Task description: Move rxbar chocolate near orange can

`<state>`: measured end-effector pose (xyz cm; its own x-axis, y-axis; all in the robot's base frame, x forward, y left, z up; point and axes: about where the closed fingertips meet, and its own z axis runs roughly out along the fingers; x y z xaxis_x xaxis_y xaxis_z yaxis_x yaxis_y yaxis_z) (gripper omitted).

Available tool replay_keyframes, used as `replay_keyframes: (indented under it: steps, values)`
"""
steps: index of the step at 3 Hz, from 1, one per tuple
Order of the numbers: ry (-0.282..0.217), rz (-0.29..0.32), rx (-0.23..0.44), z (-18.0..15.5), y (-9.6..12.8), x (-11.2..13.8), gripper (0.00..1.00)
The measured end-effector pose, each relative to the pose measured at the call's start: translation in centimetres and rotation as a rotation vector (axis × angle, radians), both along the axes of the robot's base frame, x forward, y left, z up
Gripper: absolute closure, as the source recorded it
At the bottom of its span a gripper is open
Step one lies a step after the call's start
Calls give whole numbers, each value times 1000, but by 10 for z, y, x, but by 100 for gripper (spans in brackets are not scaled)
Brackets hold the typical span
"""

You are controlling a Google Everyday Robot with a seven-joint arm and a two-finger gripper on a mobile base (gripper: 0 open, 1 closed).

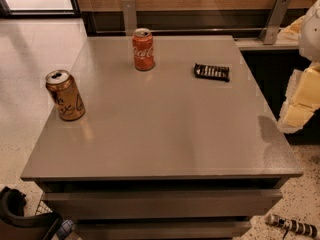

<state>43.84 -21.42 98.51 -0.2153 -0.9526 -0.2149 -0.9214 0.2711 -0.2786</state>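
Camera view: the rxbar chocolate (212, 72) lies flat on the far right part of the table (165, 134), well apart from the orange can (65, 95) standing near the left edge. The gripper (299, 104) hangs beyond the right edge, and it is open

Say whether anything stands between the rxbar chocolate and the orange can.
Nothing visible. The Coca-Cola can stands behind the line from rxbar chocolate to orange can. The gripper is at the right edge, beside the table.
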Motion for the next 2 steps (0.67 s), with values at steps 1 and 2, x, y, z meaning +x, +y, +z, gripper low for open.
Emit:
replay_keyframes:
  steps: [1,2]
  values:
    - [0,0,0,0,0,0,0]
    - [-32,-1,66,-3,-7,17,0]
